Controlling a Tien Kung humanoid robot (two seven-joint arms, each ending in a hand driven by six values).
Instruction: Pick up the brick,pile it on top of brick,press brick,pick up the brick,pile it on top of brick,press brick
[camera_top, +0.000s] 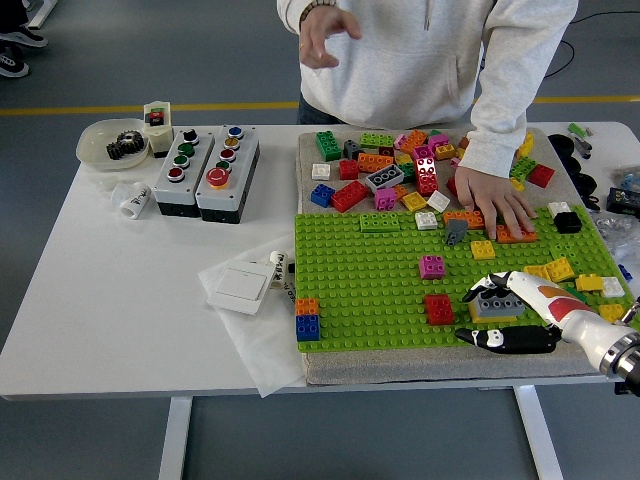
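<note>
head view: grey studded brick

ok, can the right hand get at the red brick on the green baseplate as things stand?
Probably yes. The right hand is open over the grey brick, just right of the red brick; bare green baseplate lies between them. It would need to move clear first.

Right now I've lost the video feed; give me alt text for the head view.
The robot's right hand is open over a grey brick on a yellow brick at the green baseplate's near right corner. Across the table, a person rests one hand on loose bricks and lifts the other hand. The left arm is out of view.
</note>
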